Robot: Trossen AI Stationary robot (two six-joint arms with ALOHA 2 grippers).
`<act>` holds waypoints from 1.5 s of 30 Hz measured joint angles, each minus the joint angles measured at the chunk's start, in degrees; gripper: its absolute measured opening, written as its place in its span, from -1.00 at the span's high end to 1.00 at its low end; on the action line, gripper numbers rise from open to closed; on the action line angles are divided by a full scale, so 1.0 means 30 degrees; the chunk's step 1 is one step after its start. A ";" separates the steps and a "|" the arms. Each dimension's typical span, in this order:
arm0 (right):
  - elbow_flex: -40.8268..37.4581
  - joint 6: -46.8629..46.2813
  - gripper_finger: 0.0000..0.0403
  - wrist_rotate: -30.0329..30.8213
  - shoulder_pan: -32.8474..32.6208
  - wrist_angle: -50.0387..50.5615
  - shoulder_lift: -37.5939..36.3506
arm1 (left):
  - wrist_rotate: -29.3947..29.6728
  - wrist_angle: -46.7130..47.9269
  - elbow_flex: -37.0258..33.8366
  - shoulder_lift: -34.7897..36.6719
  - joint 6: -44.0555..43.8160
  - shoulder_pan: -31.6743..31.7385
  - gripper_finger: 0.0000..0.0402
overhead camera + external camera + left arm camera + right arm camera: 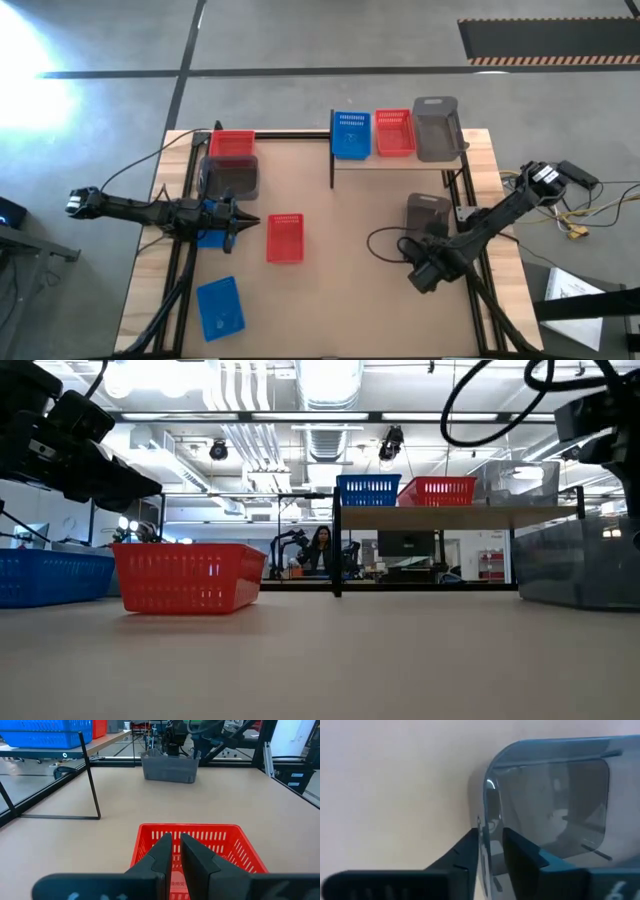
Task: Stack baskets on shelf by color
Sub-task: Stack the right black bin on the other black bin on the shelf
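Observation:
The shelf [400, 160] at the far right carries a blue basket [350, 135], a red basket [394, 132] and a grey basket [436, 128] side by side. Another grey basket [428, 213] sits on its bottom on the table in front of the shelf. My right gripper [432, 240] points down at this basket's near end and is closing on it. My left gripper [243, 222] hangs shut at the table's left, aimed at a red basket [192, 852] just ahead of its fingers, touching nothing. My right gripper [491, 840] has the grey basket's end wall at its rim [485, 827] between its two fingers, one finger [520, 852] inside the basket and one outside. The fingers come from above, pointing steeply down. The basket stands on the table.
On the table's left lie a red basket [232, 143] at the far edge, a grey basket [230, 177] beside it, the red basket [285, 238] before my left gripper and a blue basket [220, 307] near the front. The shelf's thin black posts [332, 150] stand mid-table.

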State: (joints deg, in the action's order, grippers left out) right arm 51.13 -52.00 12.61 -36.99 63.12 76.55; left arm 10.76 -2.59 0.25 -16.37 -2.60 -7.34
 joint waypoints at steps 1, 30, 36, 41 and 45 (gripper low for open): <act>0.0025 0.0163 0.70 -0.0018 -0.0007 0.0014 0.0175 | 0.0001 0.0000 0.0000 -0.0005 -0.0004 -0.0004 0.89; 1.6643 0.5709 0.96 0.3971 0.0076 0.8875 0.2815 | -0.0004 -0.0001 0.0000 -0.0020 -0.0005 0.0001 0.89; 1.8311 1.0210 0.96 0.6508 0.2451 0.9003 0.2045 | 0.0002 -0.0003 0.0000 -0.0031 -0.0001 -0.0002 0.89; 1.7849 1.5345 0.96 0.6944 0.6832 0.9002 0.0595 | -0.0004 0.0000 0.0000 -0.0019 -0.0005 -0.0005 0.89; 1.7564 1.9672 0.96 0.7141 1.0900 0.9030 -0.0433 | 0.0002 0.0000 0.0000 -0.0020 -0.0002 -0.0005 0.89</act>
State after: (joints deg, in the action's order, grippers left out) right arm 103.83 7.02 34.03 -4.30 90.21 75.25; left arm 10.76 -2.59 0.25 -16.43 -2.60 -7.35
